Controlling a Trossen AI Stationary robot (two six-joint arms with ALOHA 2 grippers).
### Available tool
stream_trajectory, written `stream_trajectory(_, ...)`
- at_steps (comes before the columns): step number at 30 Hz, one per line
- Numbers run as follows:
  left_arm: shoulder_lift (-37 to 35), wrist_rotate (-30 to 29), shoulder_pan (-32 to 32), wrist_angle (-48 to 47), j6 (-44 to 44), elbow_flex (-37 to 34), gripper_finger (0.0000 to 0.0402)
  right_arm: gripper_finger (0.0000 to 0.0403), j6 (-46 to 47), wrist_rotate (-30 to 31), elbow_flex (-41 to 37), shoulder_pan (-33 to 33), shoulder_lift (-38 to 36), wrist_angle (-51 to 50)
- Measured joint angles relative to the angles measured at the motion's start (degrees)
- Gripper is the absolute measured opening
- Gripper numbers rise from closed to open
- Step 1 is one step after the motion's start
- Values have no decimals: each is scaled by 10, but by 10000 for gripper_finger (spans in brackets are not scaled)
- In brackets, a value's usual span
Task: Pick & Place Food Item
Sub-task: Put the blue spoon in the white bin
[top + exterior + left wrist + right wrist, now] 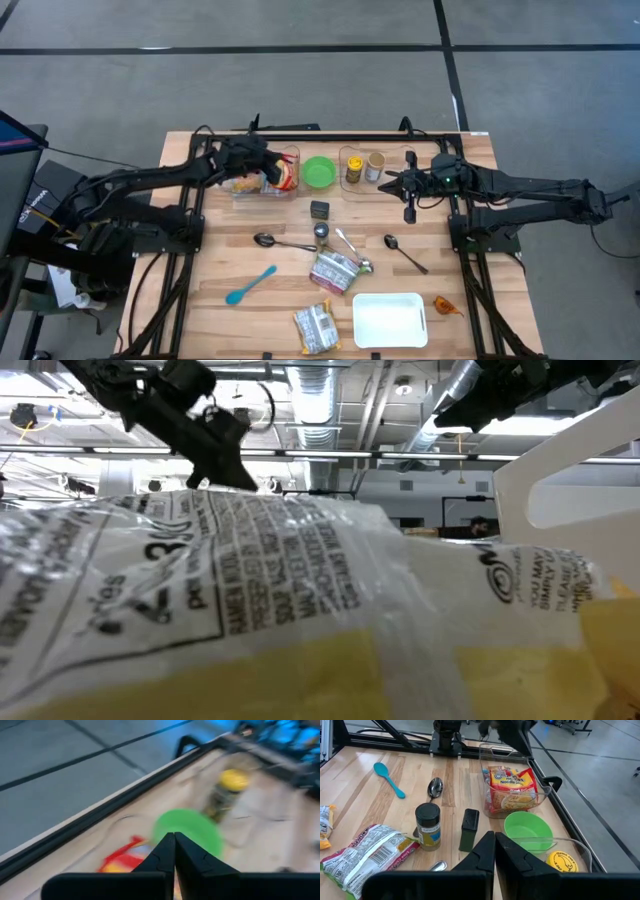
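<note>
A red and yellow noodle packet (281, 178) stands on its lower edge inside a clear bin (262, 190) at the table's far left; it also shows in the right wrist view (512, 790). My left gripper (268, 166) is shut and empty, just above that bin, and shows shut in its own wrist view (174, 845). My right gripper (392, 181) is shut and empty (495, 845), in the air beside a second clear bin (362, 185) that holds a yellow-lidded bottle (354, 168) and a jar (375, 166). A green bowl (319, 171) sits between the bins.
In mid-table are a dark box (319, 209), a spice jar (321, 233), metal spoons (280, 241) (404, 251), a snack bag (335, 270) and a blue spoon (249, 285). Near the front lie another packet (317, 328), a white tray (388, 318) and an orange item (446, 306). A packet (250, 610) blocks the low view.
</note>
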Motion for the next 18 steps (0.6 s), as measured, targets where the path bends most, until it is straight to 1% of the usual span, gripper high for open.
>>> stream_trajectory(5, -50, 37, -52, 1, -8, 0, 0, 5, 0, 0, 0, 0, 0, 0)
stream_trajectory(10, -81, 55, -133, 1, -15, 0, 0, 5, 0, 0, 0, 0, 0, 0)
stream_trajectory(15, -86, 55, -231, 2, -15, 0, 0, 5, 0, 0, 0, 0, 0, 1)
stream_trajectory(18, -75, 56, -293, 7, -15, 0, 0, 5, 0, 0, 0, 0, 0, 1)
